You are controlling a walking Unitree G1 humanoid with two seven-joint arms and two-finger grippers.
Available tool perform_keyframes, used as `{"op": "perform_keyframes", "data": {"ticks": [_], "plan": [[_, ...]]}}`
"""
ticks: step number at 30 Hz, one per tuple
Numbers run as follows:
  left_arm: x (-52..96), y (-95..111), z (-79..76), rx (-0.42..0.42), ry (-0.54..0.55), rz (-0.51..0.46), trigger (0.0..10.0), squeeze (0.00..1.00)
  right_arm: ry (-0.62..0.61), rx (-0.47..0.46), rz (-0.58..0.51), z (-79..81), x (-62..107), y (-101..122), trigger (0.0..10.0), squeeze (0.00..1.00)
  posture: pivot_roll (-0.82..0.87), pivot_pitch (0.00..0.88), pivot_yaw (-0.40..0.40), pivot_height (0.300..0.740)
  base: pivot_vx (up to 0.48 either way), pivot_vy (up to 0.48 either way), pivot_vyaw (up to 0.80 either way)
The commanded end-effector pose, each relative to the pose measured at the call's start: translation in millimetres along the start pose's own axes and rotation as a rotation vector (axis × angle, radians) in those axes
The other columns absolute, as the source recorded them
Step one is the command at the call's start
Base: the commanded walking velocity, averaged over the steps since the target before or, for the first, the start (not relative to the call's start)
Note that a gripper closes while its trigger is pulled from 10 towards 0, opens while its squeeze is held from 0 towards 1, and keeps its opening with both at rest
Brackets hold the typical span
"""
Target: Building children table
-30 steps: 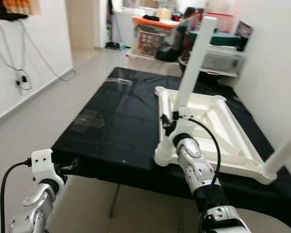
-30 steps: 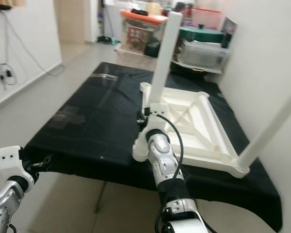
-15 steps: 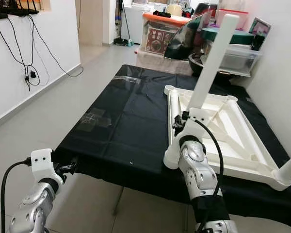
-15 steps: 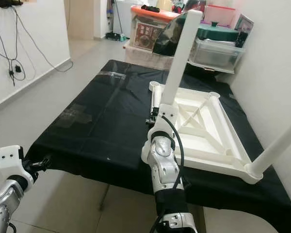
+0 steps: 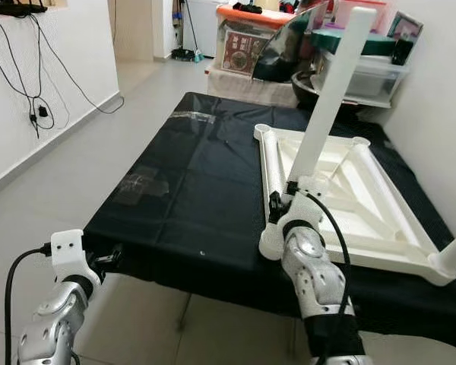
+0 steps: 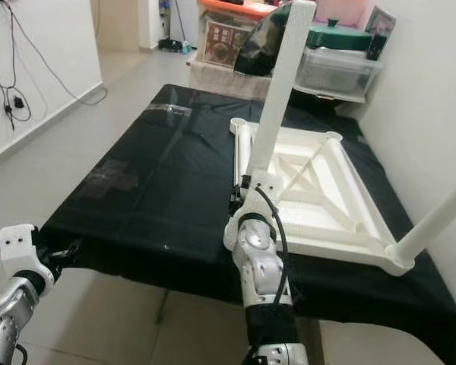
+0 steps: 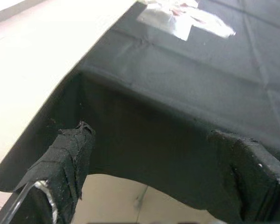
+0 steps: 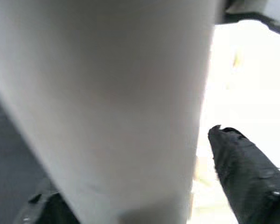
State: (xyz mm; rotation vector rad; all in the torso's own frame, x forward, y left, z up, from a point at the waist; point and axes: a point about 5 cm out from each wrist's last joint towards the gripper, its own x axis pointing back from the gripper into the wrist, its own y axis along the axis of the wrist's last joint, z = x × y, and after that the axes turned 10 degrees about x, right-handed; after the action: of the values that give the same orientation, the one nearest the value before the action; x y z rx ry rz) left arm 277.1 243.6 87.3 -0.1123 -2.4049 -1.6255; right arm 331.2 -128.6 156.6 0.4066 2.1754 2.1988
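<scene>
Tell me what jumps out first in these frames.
The white upside-down children's table lying on the black-covered work surface, with one white leg rising tall and tilted from its near-left corner. The right hand sits at that leg's base, fingers either side of it. The left hand hangs open at the near-left edge of the black cover.

You have a low counter (image 5: 190, 228) draped in black cloth that hangs over its near edge. On it, toward the right side, the white children's table (image 5: 365, 205) lies upside down, underside up, with legs standing from its corners. Pale tape patches (image 5: 142, 184) stick to the cloth on the left and at the far edge.
</scene>
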Motion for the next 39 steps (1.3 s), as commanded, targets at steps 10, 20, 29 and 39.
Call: {"op": "perform_keyframes", "data": {"ticks": [10, 20, 29, 39], "plan": [[-3.8, 2, 1.0, -0.019, -0.008, 0.005, 10.0, 0.0, -0.004, -0.088, -0.086, -21.3, 11.5, 37, 10.0, 1.0, 0.08, 0.0, -0.085, 0.74, 0.0, 0.0, 0.0], [-7.6, 2, -3.2, -0.021, -0.024, 0.003, 10.0, 0.0, 0.187, 0.02, -0.247, -46.5, 2.5, 74, 10.0, 1.0, 0.07, 0.0, -0.084, 0.74, 0.0, 0.0, 0.0], [-10.2, 0, -6.2, -0.026, -0.037, 0.004, 10.0, 0.0, 0.484, 0.147, -0.273, -54.3, -8.5, 85, 10.0, 0.0, 0.06, 0.0, -0.089, 0.74, 0.0, 0.0, 0.0], [-13.3, -1, -9.8, -0.025, -0.05, 0.003, 10.0, 0.0, 0.71, 0.227, -0.265, -67.6, -27.6, 89, 10.0, 0.0, 0.07, 0.0, -0.103, 0.74, 0.0, 0.0, 0.0]]}}
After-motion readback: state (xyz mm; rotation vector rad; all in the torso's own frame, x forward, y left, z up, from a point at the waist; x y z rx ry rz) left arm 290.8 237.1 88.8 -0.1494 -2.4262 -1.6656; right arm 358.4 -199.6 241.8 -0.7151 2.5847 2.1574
